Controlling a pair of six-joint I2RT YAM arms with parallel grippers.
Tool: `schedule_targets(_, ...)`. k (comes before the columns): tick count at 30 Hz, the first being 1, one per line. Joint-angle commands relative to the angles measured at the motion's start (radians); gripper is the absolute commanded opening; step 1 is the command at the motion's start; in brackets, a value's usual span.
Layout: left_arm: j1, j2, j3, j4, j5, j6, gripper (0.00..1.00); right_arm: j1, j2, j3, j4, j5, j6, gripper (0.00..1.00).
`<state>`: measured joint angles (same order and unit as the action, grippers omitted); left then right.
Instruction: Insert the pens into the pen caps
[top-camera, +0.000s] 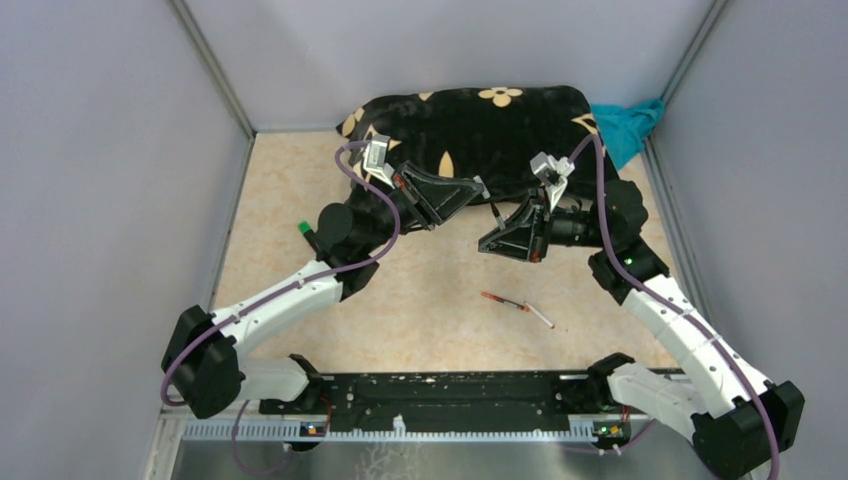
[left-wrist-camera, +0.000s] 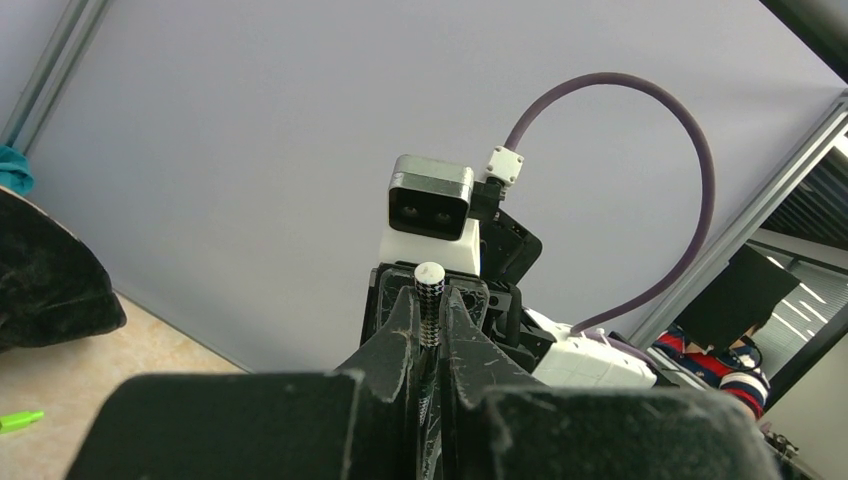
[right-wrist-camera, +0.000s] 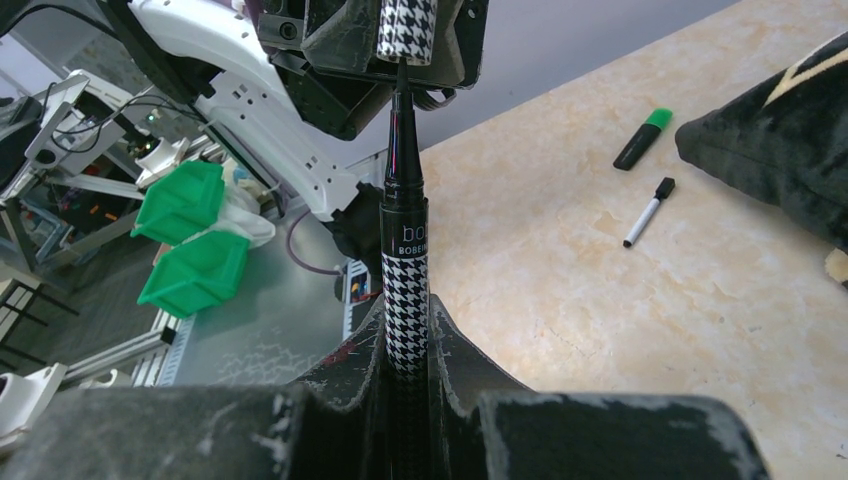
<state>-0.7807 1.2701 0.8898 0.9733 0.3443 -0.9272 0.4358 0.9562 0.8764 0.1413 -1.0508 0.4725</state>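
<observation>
While the left gripper (left-wrist-camera: 430, 322) is clenched on a houndstooth-patterned pen cap (left-wrist-camera: 429, 285), whose round white end pokes out above the fingertips, the right gripper (right-wrist-camera: 408, 330) is clamped around the lower barrel of a matching houndstooth pen (right-wrist-camera: 405, 215). Both are raised above the beige table (top-camera: 430, 300), facing each other near its middle, in front of a black cushion (top-camera: 470, 120) with pale flower prints. From the right wrist, the pen stands straight up out of the jaws: a checked barrel, a glossy black section with white lettering, then a thin dark tip that reaches the open mouth of the cap held overhead. How deep the tip sits cannot be told. From the left wrist, the right arm's camera (left-wrist-camera: 430, 205) and its purple cable (left-wrist-camera: 650, 130) sit directly behind the cap. 2 more pens lie on the table nearer the arm bases, almost end to end: a red pen (top-camera: 503, 301) and a white pen (top-camera: 540, 316) just to its right. A stubby black marker (right-wrist-camera: 643, 138) with a green end lies on the left side of the table, close to the cushion's corner. A small white pen (right-wrist-camera: 648, 212) with a black end lies near it, not touching. A teal cloth (top-camera: 625, 125) is bunched in the far right corner behind the cushion. Off the table, 2 green bins (right-wrist-camera: 190, 235) show in the right wrist view.
</observation>
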Motion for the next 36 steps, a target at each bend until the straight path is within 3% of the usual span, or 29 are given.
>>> schedule_targets(1, 0.0, 0.009, 0.037, 0.038, 0.031, -0.007, 0.0, 0.01, 0.005, 0.012, 0.021, 0.009, -0.006, 0.0)
schedule_targets(13, 0.0, 0.019, 0.042, 0.002, 0.064, 0.008, 0.0, 0.011, 0.013, 0.03, 0.017, 0.007, -0.008, 0.0)
schedule_targets(25, 0.0, -0.002, 0.073, -0.208, 0.126, 0.116, 0.0, 0.012, 0.021, 0.075, -0.022, 0.007, -0.049, 0.0)
schedule_targets(36, 0.001, -0.059, 0.012, -0.17, 0.054, 0.12, 0.0, 0.012, 0.017, 0.095, -0.064, -0.001, -0.091, 0.0)
